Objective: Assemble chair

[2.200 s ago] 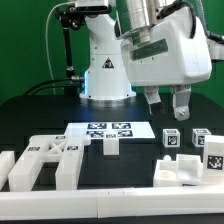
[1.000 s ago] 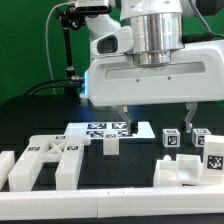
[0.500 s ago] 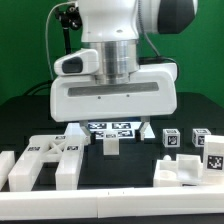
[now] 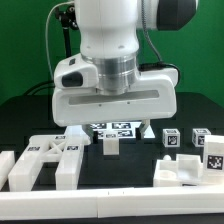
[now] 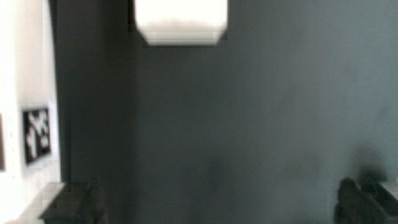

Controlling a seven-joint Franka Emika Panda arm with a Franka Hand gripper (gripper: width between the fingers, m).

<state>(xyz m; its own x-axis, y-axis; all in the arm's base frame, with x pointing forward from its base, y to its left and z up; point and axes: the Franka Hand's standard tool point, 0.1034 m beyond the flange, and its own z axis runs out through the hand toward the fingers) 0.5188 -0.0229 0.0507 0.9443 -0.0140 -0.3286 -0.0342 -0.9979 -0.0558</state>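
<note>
Near the exterior camera, a thick flat slab lies on the dark tabletop toward the exterior view's right. The X-braced panel lies flat toward the exterior view's left, well apart from the slab. Between the two and a little farther back, a short post stands upright on its own. Farther back on the exterior view's right sits a cluster of small tagged blocks, each showing a black-and-white square (how many belong together cannot be told).

Just behind the short post lies the marker board, flat on the tabletop. Over it hangs the arm, its broad white hand filling the middle of the exterior view. The jaws are spread wide and grip nothing. One dark fingertip shows below the hand on the exterior view's right, clear of every chair part.

The wrist view agrees. The two dark fingertips sit far apart with only bare tabletop between them. A white block rests on the tabletop well away from them, and which chair part it is cannot be told.
</note>
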